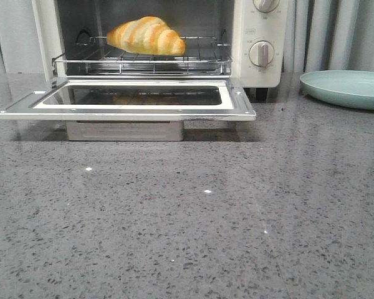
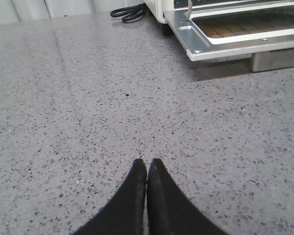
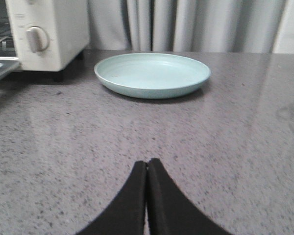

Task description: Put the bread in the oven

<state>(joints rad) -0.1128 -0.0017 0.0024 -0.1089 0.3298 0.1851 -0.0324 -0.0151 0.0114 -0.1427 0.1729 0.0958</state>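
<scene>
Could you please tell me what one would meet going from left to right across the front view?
Open glass-windowed oven door → golden-orange striped croissant-shaped bread on the wire rack → round cream oven knob → pale green round plate.

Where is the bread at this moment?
In the front view, the bread lies on the wire rack inside the open oven, left of its knobs.
</scene>
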